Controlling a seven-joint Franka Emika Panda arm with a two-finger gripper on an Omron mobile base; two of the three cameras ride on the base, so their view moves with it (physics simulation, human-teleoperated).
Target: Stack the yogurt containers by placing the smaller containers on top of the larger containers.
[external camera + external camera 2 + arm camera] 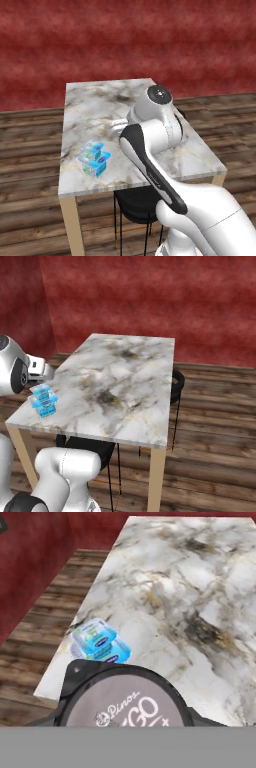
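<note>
The larger container (96,164), a squarish tub with a bright blue top, stands near the marble table's front left corner. The small light-blue tub (91,149) sits on top of it, a little off to one side. In the hand view the stack (100,643) lies just beyond the tiny dark cup (122,699), whose greyish printed lid sits very close at the bottom. My gripper (46,373) hovers high in front of the stack (44,400), a little to its right, shut on the dark cup. The cup hides the fingertips.
The marble table (105,100) stands on light wooden legs over a plank floor, with a red wall behind. A black stool (136,207) is tucked under the near edge and another (176,385) stands at the far side. My own arm (150,150) covers the table's middle right.
</note>
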